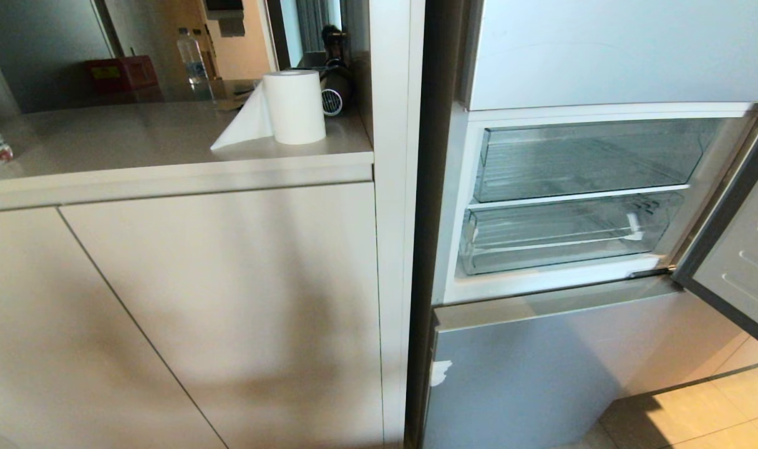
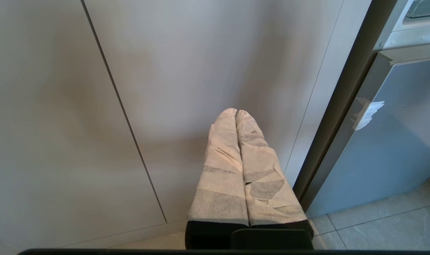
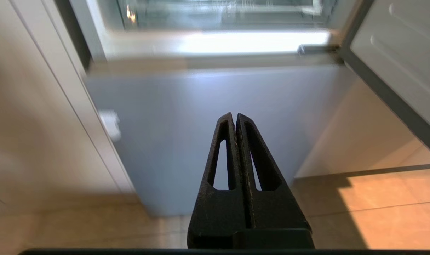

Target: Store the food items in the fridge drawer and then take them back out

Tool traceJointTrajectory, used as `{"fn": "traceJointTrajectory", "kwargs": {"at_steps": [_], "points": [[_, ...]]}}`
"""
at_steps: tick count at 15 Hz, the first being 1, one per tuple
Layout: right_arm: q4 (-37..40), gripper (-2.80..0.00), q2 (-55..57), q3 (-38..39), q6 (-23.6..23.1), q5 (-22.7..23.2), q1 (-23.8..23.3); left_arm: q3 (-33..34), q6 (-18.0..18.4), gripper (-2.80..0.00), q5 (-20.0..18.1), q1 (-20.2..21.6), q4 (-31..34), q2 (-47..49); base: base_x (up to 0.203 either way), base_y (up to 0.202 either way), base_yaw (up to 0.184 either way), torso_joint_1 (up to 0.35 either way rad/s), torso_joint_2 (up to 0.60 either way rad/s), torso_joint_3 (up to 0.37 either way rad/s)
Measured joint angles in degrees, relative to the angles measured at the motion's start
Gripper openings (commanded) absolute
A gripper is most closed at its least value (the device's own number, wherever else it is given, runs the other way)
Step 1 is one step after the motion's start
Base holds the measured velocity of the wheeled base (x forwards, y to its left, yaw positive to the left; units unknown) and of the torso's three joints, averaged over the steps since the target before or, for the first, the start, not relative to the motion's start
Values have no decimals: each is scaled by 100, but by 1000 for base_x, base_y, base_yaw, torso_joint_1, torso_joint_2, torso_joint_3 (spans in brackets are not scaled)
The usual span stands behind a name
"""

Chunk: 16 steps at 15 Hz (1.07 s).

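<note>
**Clear-plastic drawer pushed in, no fruit seen, both grippers pressed together**

Clear plastic, ribbed on the floor: the fridge drawer (image 1: 559, 234) sits pushed into the open fridge compartment, below a shallower clear tray (image 1: 587, 159). Both appear empty; no orange-red fruit shows in any view. The fridge door (image 1: 737, 255) stands swung open at the right. Under the compartment, the pale blue lower front panel (image 1: 528, 368) is closed, with a small white patch near its left edge.

The right gripper (image 3: 235, 118) hangs low before that blue panel, above the tiled floor (image 3: 377, 209), its black fingers pressed together with nothing between them. The left gripper (image 2: 236, 112), fingers wrapped in pale tape and likewise pressed together and empty, points at the beige cabinet door (image 2: 200, 71) just left of the fridge.

Neither arm appears in the head view. On the countertop (image 1: 135, 140) stands a white paper roll (image 1: 294, 106), a loose sheet trailing from it.
</note>
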Motion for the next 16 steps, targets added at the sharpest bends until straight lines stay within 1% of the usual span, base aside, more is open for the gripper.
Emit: {"fn": "traceJointTrajectory", "kwargs": {"at_steps": [2, 4, 5, 11, 14, 16], "points": [[583, -280, -1047, 331, -180, 147, -99, 0, 0, -280, -3, 0, 0, 0, 0, 0, 0, 0, 0, 0], [972, -280, -1601, 543, -287, 141, -177, 0, 0, -280, -5, 0, 0, 0, 0, 0, 0, 0, 0, 0], [1032, -280, -1756, 588, -315, 135, -199, 0, 0, -280, -5, 0, 0, 0, 0, 0, 0, 0, 0, 0], [1016, -280, -2026, 632, -297, 130, -217, 0, 0, -280, -8, 0, 0, 0, 0, 0, 0, 0, 0, 0], [1016, -280, -2035, 635, -6, 114, -217, 0, 0, -280, -5, 0, 0, 0, 0, 0, 0, 0, 0, 0], [1018, -280, -2037, 637, 36, 112, -217, 0, 0, -280, -5, 0, 0, 0, 0, 0, 0, 0, 0, 0]]}}
